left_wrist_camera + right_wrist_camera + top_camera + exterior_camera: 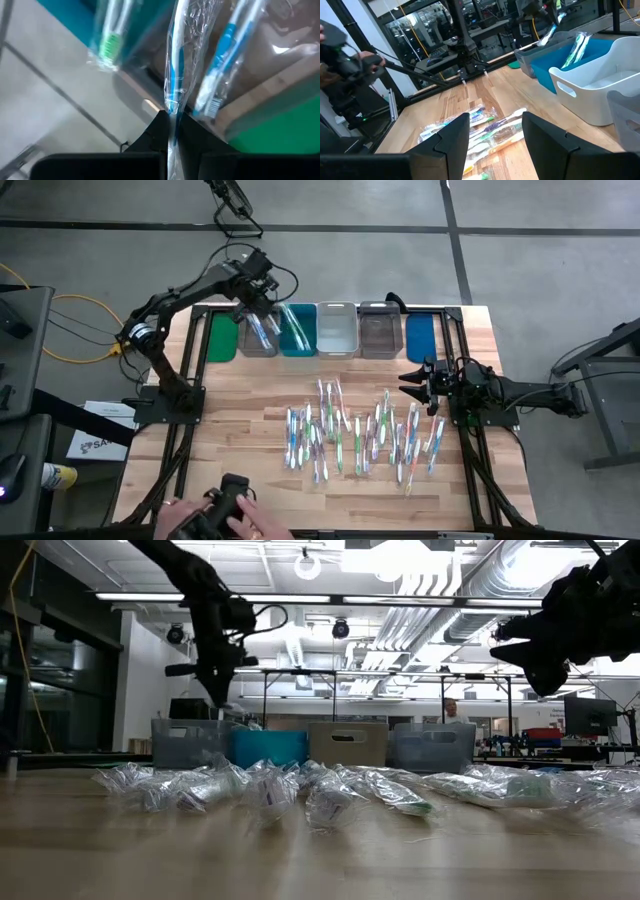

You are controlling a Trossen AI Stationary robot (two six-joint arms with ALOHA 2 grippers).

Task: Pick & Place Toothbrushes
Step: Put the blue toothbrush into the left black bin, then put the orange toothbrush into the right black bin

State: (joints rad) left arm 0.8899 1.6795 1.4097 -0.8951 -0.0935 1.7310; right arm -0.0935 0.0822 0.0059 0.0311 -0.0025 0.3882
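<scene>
Many toothbrushes in clear wrappers lie scattered on the middle of the wooden table; they also show in the low view. My left gripper is over the grey bin in the far row, shut on a wrapped blue toothbrush. Another blue toothbrush lies in that grey bin, and a green one lies in the teal bin. My right gripper hangs open and empty above the table, right of the pile; its wrist view looks down on the pile. My left gripper pinches the near end of the blue toothbrush's clear wrapper between its two fingers. The fingers come from above, pointing down, in line with the toothbrush. The toothbrush hangs straight below the fingers, lifted clear, over the grey bin beside the teal bin's wall.
Along the far edge are a flat green mat, the grey and teal bins, a white bin, a second grey bin and a flat blue mat. A person's hands hold a controller at the near edge.
</scene>
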